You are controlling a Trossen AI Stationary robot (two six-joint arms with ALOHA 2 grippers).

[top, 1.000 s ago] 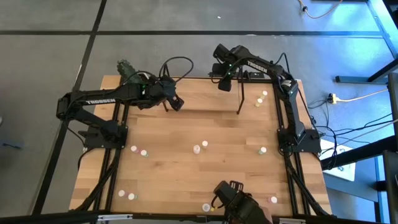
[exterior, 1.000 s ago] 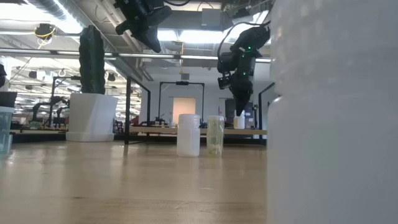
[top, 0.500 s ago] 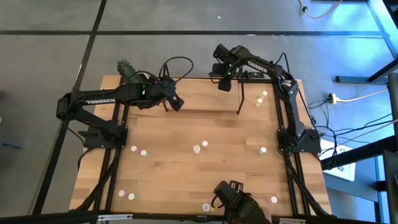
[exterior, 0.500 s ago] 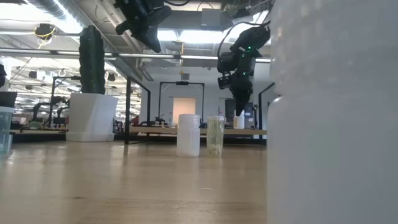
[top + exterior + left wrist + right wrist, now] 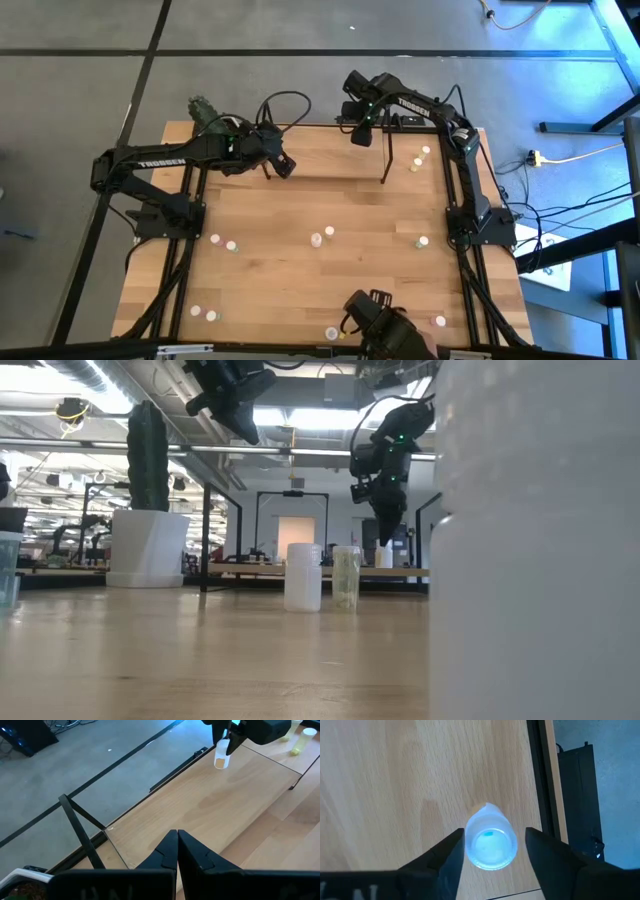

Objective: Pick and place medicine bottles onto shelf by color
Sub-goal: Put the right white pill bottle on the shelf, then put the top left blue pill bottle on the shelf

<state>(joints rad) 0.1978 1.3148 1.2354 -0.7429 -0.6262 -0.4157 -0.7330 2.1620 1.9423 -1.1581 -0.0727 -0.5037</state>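
**Right gripper standing over a bottle on the shelf floor**

In the upper middle of the high view, the right gripper (image 5: 361, 128) is reaching over the far edge of the table (image 5: 300, 270), above the light wooden floor of the shelf (image 5: 330, 155). The right wrist view is looking straight down between its two dark fingers (image 5: 451, 855) at a whitish bottle (image 5: 490, 840) standing upright on the wood. The jaws are standing apart on either side of the bottle, with a narrow gap showing on each side, so nothing is being gripped. The left wrist view, in its upper right, is showing the same bottle (image 5: 221, 757) directly beneath that gripper.

The left gripper (image 5: 283, 166) is hanging above the upper left part of the table, near the cactus pot (image 5: 203, 108). Its jaws are pressed together and holding nothing, as the left wrist view is showing at its bottom centre.

Two more bottles (image 5: 420, 158) are sitting on the table beyond the right end of the shelf, in the upper right of the high view. Other medicine bottles are lying scattered on the table: a pair (image 5: 222, 242) at middle left, a pair (image 5: 322, 236) at centre, one (image 5: 422, 241) at middle right, a pair (image 5: 203, 313) at lower left, one (image 5: 331, 333) at bottom centre and one (image 5: 439, 321) at lower right.

In the low view, two bottles (image 5: 303, 576) are standing side by side at centre, and one very close bottle (image 5: 530, 550) is filling the right side.
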